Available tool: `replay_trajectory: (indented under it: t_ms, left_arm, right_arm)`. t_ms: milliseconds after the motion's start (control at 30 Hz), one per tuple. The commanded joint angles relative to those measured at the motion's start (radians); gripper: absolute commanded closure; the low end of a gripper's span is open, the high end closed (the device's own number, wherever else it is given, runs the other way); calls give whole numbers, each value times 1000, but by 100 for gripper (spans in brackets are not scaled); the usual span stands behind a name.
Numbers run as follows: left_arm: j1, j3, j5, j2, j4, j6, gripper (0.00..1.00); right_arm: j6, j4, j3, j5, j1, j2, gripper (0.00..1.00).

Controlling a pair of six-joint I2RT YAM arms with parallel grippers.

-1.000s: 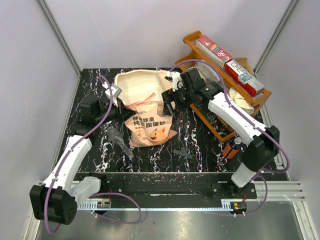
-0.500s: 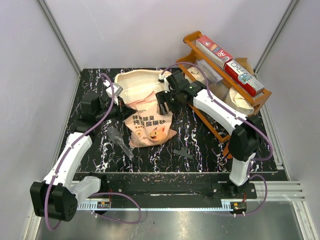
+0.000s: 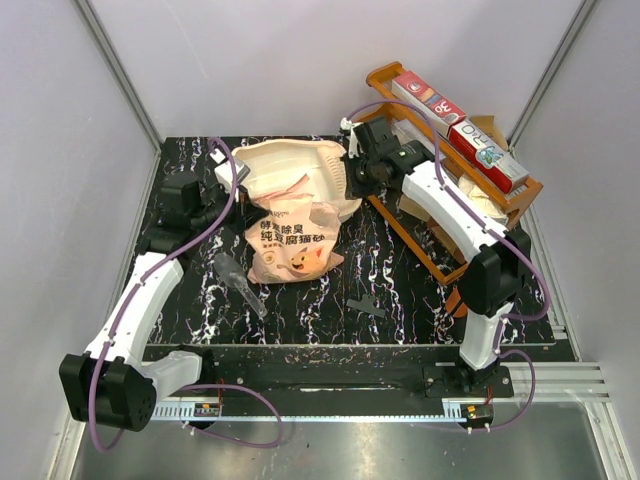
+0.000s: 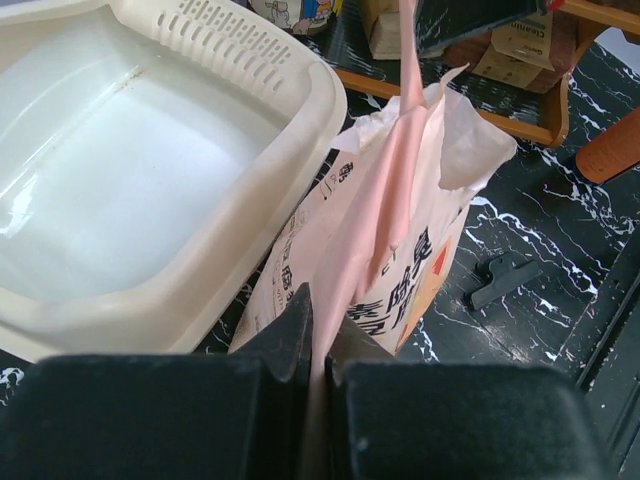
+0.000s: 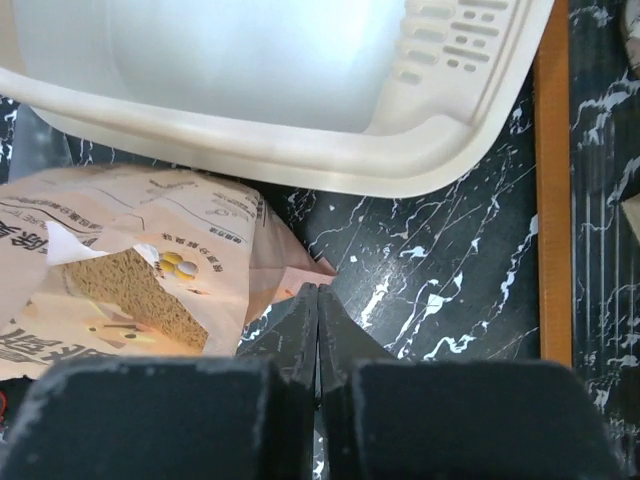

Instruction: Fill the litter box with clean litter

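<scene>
Watching the left pincer point(image 4: 315, 300) pinch the bag point(image 3: 290, 238) by its edge, the right pincer point(image 5: 317, 295) closed and empty — I see litter point(image 5: 130, 295) inside the bag's mouth, box point(image 3: 275, 172) touching the bag behind.

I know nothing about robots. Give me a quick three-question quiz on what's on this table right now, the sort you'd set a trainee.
1. True or false: the litter box already holds a pile of litter.
2. What is the left gripper pinching? A) the litter bag B) a cardboard carton C) a black clip
3. Fill in: the wooden rack stands on the ___ arm's side of the table.

Key: 1 false, its floor is bare; 2 A; 3 right.
</scene>
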Motion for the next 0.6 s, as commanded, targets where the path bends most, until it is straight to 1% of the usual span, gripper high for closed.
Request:
replay_trajectory:
  t_ms: [0, 33, 133, 167, 200, 233, 267, 300, 333, 367, 400, 433, 467, 500, 567]
  left_arm:
    - [8, 65, 19, -39, 275, -12, 100]
    - [8, 47, 19, -40, 275, -23, 100]
    - [8, 30, 21, -43, 254, -52, 100]
    - [10, 31, 22, -47, 240, -51, 93]
    - [10, 39, 21, -54, 182, -43, 84]
    - [11, 45, 18, -62, 145, -5, 72]
    - [19, 56, 8, -73, 106, 21, 53]
    - [25, 56, -31, -106, 28, 47, 42]
    - [30, 56, -60, -126, -16, 93, 32]
    - [39, 60, -97, -146, -58, 116, 25]
    - [45, 63, -166, -190, -147, 139, 16]
    - [51, 63, -191, -214, -195, 197, 14]
    - [60, 60, -212, -240, -238, 228, 12]
    - [62, 45, -255, -288, -305, 251, 9]
    - [68, 22, -289, -339, -353, 313, 7]
  right_arm:
    - [-4, 8, -40, -44, 8, -31, 100]
    - [-5, 14, -78, -50, 8, -39, 100]
    - [-16, 51, -124, -63, 6, -85, 100]
    - [-18, 83, -132, -71, 8, -111, 100]
    - [-36, 99, -137, -80, 6, -123, 100]
    - [-41, 114, -141, -85, 8, -132, 100]
    - [-45, 148, -146, -90, 6, -152, 100]
    - [-71, 163, -152, -100, 8, -163, 82]
    - [-85, 175, -151, -126, 6, -177, 64]
    - [-97, 186, -147, -136, 6, -185, 52]
    - [-117, 189, -141, -139, 8, -191, 41]
    - [-124, 195, -138, -134, 8, -205, 39]
    - [-133, 206, -138, -133, 8, -215, 37]
    - [-150, 211, -135, -136, 6, -223, 32]
    - [-191, 221, -135, -156, 8, -246, 29]
